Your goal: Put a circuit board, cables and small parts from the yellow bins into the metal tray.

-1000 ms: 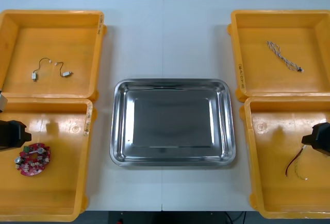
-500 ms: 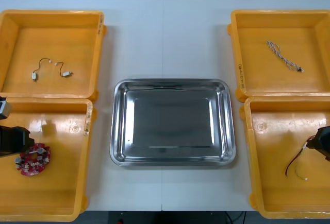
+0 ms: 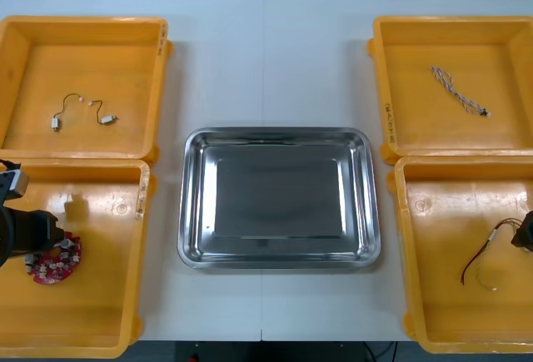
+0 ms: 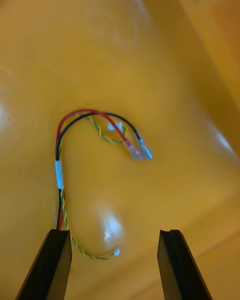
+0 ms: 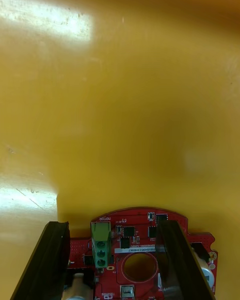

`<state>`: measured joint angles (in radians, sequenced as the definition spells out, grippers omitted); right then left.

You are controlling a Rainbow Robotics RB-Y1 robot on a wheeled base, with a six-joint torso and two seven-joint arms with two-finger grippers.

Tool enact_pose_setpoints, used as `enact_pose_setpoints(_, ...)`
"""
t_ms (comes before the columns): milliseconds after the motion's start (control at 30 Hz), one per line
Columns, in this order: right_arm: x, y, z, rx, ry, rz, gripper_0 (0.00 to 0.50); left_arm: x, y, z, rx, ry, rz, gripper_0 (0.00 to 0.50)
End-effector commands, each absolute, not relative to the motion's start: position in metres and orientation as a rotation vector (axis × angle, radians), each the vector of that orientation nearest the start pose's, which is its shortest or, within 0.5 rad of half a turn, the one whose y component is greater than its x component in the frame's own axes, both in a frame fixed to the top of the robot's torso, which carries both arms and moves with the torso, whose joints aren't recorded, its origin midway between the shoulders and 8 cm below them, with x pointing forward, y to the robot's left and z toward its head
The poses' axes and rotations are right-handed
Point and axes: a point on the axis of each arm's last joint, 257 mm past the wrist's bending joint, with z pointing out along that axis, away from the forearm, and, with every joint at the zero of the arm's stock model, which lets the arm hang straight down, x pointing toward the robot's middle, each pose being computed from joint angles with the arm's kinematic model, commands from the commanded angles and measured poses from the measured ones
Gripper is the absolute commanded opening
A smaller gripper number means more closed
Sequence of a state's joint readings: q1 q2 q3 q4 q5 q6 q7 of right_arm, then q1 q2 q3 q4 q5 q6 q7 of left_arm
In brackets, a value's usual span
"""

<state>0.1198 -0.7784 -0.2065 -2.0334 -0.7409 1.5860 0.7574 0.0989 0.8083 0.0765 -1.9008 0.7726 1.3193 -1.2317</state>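
The board (image 3: 54,260) is seen in the near-left bin (image 3: 100,329), at 8 o'clock from the tray (image 3: 279,133) in the front view. It lies flat on the bin floor, close to the bin's middle. The left gripper (image 3: 50,241) is held low over it, at the board's 10 o'clock. In the left wrist view the fingers (image 5: 52,260) are kept wide apart, and the board's (image 5: 140,250) green terminal block is framed between them. One finger is overlapped with the board's edge, and contact cannot be judged.

The red-yellow cable (image 3: 481,262) is found in the near-right bin (image 3: 433,329), at 4 o'clock from the tray. The right gripper (image 3: 525,233) is placed at the cable's 2 o'clock, by the picture's edge. Its fingers (image 4: 175,265) are likewise spread, nothing being held. The cable (image 4: 90,125) is bent in a loop beyond them, with its thin twisted tail curled between the tips.

The tray is set bare and shiny at the middle of the table (image 3: 266,46). A twisted cable (image 3: 456,90) is left in the far-right bin (image 3: 379,87) at 2 o'clock, and small parts (image 3: 82,111) on a thin wire in the far-left bin (image 3: 158,87) at 10 o'clock.
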Motion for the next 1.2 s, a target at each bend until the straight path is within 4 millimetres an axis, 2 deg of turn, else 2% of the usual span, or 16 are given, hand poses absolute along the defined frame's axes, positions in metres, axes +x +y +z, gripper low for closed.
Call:
enact_pose_setpoints(33, 0.359, -0.421, -0.274, 0.925, 2.599, 0.083, 0.5, 0.363, 0.403, -0.328, -0.158, 2.711, -0.039, 0.5)
enact_pose_setpoints(300, 0.387, -0.412, -0.264, 0.913, 2.587, 0.129, 0.5, 0.361, 0.404, -0.33, -0.154, 2.713, -0.037, 0.5)
enact_pose_setpoints(333, 0.39, -0.408, -0.264, 0.907, 2.589, 0.133, 0.5, 0.36, 0.405, -0.331, -0.153, 2.712, -0.035, 0.368)
enact_pose_setpoints(367, 0.392, -0.404, -0.266, 0.895, 2.592, 0.135, 0.5, 0.36, 0.404, -0.332, -0.152, 2.709, -0.038, 0.186)
enact_pose_setpoints(433, 0.396, -0.401, -0.267, 0.872, 2.591, 0.123, 0.5, 0.359, 0.405, -0.333, -0.153, 2.706, -0.037, 0.0)
enact_pose_setpoints(567, 0.4, -0.396, -0.276, 0.823, 2.596, 0.101, 0.5, 0.359, 0.406, -0.334, -0.145, 2.699, -0.037, 0.0)
enact_pose_setpoints(933, 0.39, -0.39, -0.302, 0.879, 2.649, 0.134, 0.5, 0.361, 0.403, -0.333, -0.133, 2.692, -0.046, 0.0)
enact_pose_setpoints(1200, 0.391, -0.385, -0.303, 0.894, 2.644, 0.157, 0.5, 0.37, 0.405, -0.312, -0.11, 2.675, -0.032, 0.0)
